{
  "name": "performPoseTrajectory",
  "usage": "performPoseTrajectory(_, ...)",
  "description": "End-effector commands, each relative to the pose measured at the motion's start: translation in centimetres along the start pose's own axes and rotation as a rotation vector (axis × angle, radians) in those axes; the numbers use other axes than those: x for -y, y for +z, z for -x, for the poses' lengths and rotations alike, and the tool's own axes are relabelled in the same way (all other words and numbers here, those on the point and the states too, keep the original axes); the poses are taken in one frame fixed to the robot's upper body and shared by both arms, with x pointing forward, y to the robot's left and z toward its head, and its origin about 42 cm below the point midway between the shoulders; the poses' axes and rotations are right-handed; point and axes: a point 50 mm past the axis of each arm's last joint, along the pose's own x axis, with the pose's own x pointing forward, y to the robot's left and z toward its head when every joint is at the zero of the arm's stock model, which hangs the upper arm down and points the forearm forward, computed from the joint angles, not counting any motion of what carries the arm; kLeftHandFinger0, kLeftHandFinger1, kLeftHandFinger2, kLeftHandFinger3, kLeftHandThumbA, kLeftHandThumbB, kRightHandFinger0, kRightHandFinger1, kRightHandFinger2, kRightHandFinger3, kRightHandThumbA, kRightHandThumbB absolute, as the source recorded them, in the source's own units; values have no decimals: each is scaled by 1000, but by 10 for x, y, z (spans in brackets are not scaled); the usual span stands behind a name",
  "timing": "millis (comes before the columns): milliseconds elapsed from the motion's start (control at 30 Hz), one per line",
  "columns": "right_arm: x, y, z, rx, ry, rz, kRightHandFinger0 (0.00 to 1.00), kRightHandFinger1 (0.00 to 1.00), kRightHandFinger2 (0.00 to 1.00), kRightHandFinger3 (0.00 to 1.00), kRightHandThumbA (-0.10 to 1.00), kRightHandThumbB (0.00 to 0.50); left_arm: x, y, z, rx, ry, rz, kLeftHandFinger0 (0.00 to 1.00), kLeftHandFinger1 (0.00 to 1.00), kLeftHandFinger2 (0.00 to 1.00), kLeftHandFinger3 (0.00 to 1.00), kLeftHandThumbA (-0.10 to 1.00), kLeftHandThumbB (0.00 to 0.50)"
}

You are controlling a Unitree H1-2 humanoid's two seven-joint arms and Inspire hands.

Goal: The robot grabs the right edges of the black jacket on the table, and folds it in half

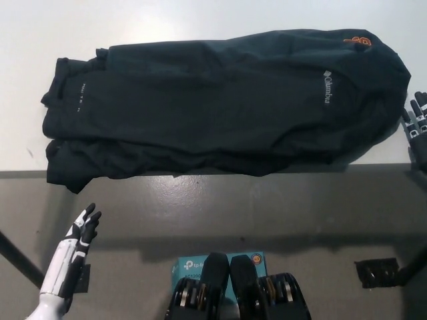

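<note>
A black jacket (220,107) lies spread across the white table (200,23), with white Columbia lettering and an orange mark near its right end. Its near edge hangs slightly over the table front. My black right hand (417,127) shows at the picture's right edge, just beside the jacket's right end, fingers apart and holding nothing. My white left hand (77,243) rests low at the lower left, below the table edge, fingers apart and empty.
The table's front edge (200,173) runs across the middle of the view, with grey floor below. A teal box (190,267) lies on the floor near the bottom middle. A small black object (377,272) sits on the floor at lower right.
</note>
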Motion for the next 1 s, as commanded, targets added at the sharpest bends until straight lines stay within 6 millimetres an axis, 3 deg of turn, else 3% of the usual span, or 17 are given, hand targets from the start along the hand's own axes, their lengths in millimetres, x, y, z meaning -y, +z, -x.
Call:
performPoseTrajectory(0,-30,18,-16,66,90,50,1000,1000,1000,1000,1000,314,-8,12,-4,65,16,-14,1000,1000,1000,1000,1000,56)
performPoseTrajectory(967,-67,-27,-35,-68,123,-5,1000,1000,1000,1000,1000,329,-8,15,-7,74,10,-22,1000,1000,1000,1000,1000,55)
